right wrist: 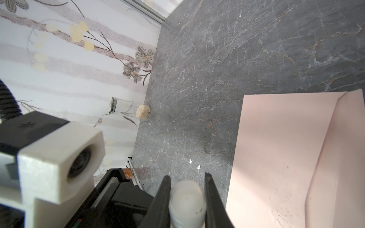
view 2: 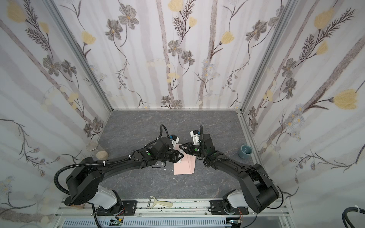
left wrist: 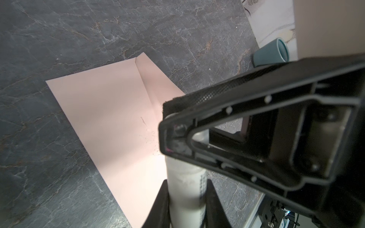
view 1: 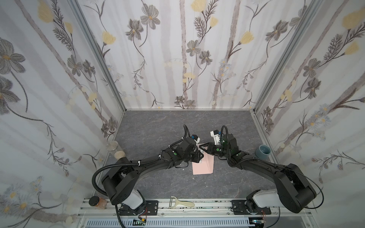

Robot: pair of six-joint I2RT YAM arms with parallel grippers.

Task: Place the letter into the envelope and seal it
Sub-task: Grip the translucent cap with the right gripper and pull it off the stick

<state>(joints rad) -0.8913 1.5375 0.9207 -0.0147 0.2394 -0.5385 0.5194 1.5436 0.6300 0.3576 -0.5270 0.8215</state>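
The pale pink envelope (view 1: 203, 166) (view 2: 184, 166) lies flat mid-table, and its flap (left wrist: 156, 83) (right wrist: 345, 158) stands folded open. The letter does not show in any view. Over the envelope's far end my two grippers meet tip to tip. My left gripper (view 1: 199, 156) (left wrist: 186, 183) is shut on a white glue stick tube (left wrist: 186, 193). My right gripper (view 1: 203, 147) (right wrist: 186, 177) is shut on a white translucent cap (right wrist: 186, 201) at the tube's end. In the left wrist view its fingers (left wrist: 227, 110) cross the tube, so I cannot tell whether the cap is still on the tube.
A teal cup (view 1: 262, 151) (left wrist: 272, 53) sits by the right wall. By the left wall stands a glass jar with something beige in the bottom. A peeler (view 1: 181, 202) and a small spice jar (view 1: 96, 202) rest on the front rail. White crumbs (right wrist: 194, 163) lie near the envelope.
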